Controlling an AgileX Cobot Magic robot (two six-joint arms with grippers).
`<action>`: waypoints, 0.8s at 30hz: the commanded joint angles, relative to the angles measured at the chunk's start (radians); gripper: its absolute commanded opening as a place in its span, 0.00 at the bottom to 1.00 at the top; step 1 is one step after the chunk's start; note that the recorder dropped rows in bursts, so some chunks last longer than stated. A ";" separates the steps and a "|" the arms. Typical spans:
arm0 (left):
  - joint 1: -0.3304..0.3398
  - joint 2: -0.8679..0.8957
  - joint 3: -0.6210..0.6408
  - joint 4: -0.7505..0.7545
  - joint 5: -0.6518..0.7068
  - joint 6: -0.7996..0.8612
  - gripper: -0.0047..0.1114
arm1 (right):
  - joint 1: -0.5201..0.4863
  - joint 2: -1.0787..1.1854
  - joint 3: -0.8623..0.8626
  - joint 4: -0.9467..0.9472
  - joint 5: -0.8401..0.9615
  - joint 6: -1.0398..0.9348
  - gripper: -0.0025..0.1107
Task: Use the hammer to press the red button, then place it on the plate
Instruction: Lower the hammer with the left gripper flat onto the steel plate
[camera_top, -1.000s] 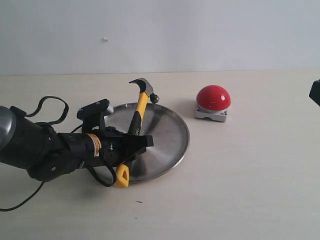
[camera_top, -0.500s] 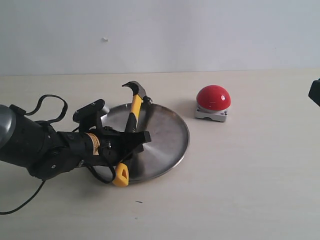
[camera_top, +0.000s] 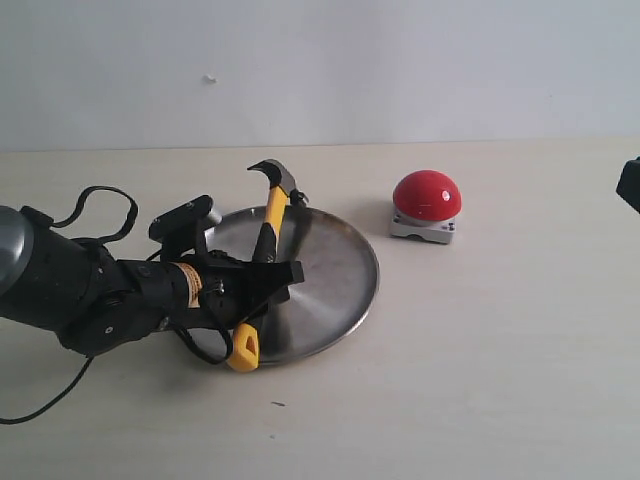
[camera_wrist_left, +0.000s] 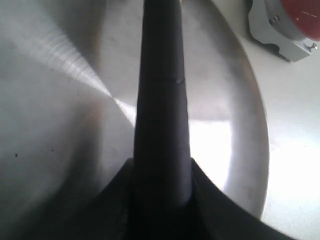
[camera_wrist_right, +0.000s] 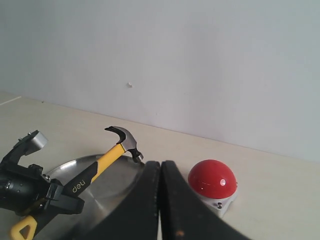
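Note:
My left gripper (camera_top: 262, 285) is shut on the black grip of the hammer (camera_top: 270, 222) and holds it tilted over the silver plate (camera_top: 335, 265). The dark head (camera_top: 278, 177) is raised above the plate's far rim and the yellow holed end (camera_top: 243, 348) hangs past the near rim. The red button (camera_top: 427, 195) stands on the table to the right of the plate, apart from the hammer. In the left wrist view a dark bar (camera_wrist_left: 161, 100) runs across the plate (camera_wrist_left: 60, 100). My right gripper (camera_wrist_right: 160, 167) is shut and holds nothing, with the hammer (camera_wrist_right: 107, 157) and button (camera_wrist_right: 212, 179) beyond it.
A pale wooden table (camera_top: 480, 360) carries everything, with a plain white wall (camera_top: 400, 60) behind. A black cable (camera_top: 95, 205) loops off the left arm near the table's left side. Only a dark corner of the right arm (camera_top: 631, 185) shows at the right edge.
The left gripper has shifted the hammer a little leftward over the plate and the head sits slightly further left than a second ago. The button, plate and right arm have not moved.

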 joint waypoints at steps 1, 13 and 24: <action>0.002 -0.013 -0.015 0.009 -0.060 0.021 0.09 | 0.000 -0.004 0.007 0.000 -0.010 0.004 0.02; 0.014 -0.013 -0.019 0.009 -0.039 0.036 0.31 | 0.000 -0.004 0.007 -0.004 -0.010 0.010 0.02; 0.022 -0.013 -0.019 0.016 -0.037 0.041 0.61 | 0.000 -0.004 0.007 -0.004 -0.010 0.010 0.02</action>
